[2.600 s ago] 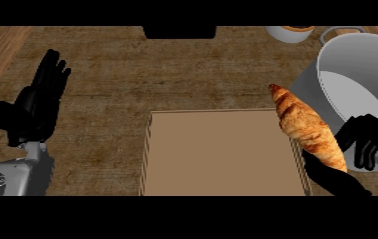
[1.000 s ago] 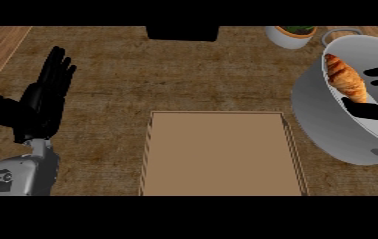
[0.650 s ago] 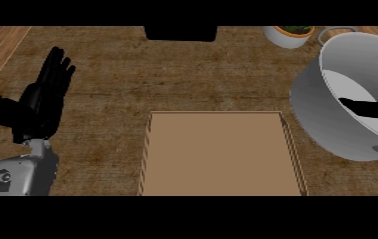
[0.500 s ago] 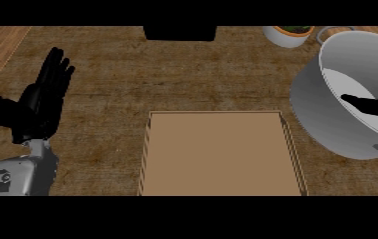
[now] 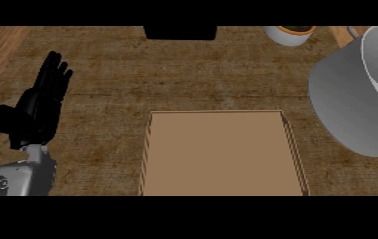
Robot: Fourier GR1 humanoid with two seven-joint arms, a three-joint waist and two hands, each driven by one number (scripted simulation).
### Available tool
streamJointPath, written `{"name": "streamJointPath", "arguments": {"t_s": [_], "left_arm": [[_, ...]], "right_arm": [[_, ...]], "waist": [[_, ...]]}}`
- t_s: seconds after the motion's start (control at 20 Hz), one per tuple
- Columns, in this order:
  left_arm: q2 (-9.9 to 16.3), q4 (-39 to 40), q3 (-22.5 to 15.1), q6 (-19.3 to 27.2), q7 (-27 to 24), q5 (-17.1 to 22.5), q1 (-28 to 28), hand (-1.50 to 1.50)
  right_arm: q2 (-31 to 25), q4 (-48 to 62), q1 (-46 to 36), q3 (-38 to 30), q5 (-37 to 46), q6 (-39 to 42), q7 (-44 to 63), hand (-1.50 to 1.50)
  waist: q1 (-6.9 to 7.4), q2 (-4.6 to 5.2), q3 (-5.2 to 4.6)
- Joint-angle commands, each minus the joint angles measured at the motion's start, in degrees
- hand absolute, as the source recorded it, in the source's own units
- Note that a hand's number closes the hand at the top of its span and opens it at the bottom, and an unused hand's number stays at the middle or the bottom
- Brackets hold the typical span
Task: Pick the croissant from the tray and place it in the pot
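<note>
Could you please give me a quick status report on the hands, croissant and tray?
Left hand open, resting at left edge. Right hand out of view. Croissant not visible; tray bare. Pot at right edge.

The tray (image 5: 221, 155) is plain tan, the pot (image 5: 343, 100) is grey outside with a white rim, the surface (image 5: 184, 73) is mottled dark brown, and the left hand (image 5: 40, 105) is black on a grey forearm.

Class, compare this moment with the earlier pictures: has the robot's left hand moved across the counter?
No. The left hand shows open at the same spot, left of the tray, fingers up.
</note>
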Motion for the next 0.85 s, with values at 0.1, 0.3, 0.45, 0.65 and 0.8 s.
{"name": "streamJointPath", "arguments": {"t_s": [0.1,0.3,0.45,0.65,0.8], "left_arm": [[1.6,0.4,1.3,-0.2,3.0,0.5,-2.8,0.0],[-1.6,-2.5,-1.3,1.0,1.8,-0.9,0.9,0.0],[-0.5,1.9,0.2,-0.4,-0.8,-0.6,-0.7,0.0],[-1.5,-4.1,-1.4,2.3,2.9,-2.7,0.0,0.0],[-1.7,1.1,-0.5,1.1,0.4,-2.1,-1.6,0.0]], "right_arm": [[-6.6,8.5,4.6,-4.8,-6.5,9.7,-5.9,-1.5],[-14.6,15.7,3.9,-5.6,-7.9,14.4,-6.1,-1.5],[-18.3,25.8,5.5,-6.4,-7.0,15.9,-16.2,-1.5],[-20.0,32.1,4.7,-4.0,-5.3,15.1,-21.0,-1.5],[-24.0,34.5,6.0,-3.9,-6.8,18.8,-22.3,-1.5]], "waist": [[-0.33,0.66,1.39],[0.1,0.62,1.36],[0.21,0.82,1.42],[0.64,0.76,1.46],[0.11,0.73,1.4]]}}
